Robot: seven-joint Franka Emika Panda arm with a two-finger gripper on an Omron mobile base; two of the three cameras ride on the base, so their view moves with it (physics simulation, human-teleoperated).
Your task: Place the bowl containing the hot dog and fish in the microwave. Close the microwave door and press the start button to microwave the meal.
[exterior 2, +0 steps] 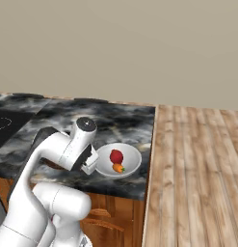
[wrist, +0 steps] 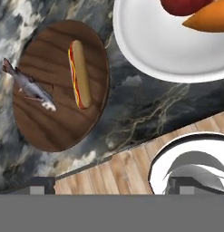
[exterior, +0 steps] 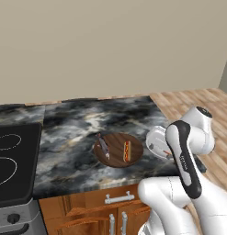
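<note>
The dark-brown bowl (exterior: 116, 157) rests on the marbled counter (exterior: 73, 133) near its front edge. Inside it lie the hot dog (exterior: 127, 151) on the right and the grey fish (exterior: 103, 146) on the left, its tail over the rim. In the hand view the bowl (wrist: 54, 122), hot dog (wrist: 80, 74) and fish (wrist: 29, 86) appear at upper left. My gripper (wrist: 111, 191) is open and empty, hovering above the counter's front edge, to the right of the bowl and beside the white plate. The microwave and its door are out of view.
A white plate (exterior 2: 132, 161) with a red fruit (exterior 2: 116, 156) and a carrot (exterior 2: 119, 168) sits right of the bowl at the counter's end. A black stovetop (exterior: 9, 160) lies to the left. Cabinet drawers (exterior: 119, 198) are below; wooden floor (exterior 2: 197, 183) is to the right.
</note>
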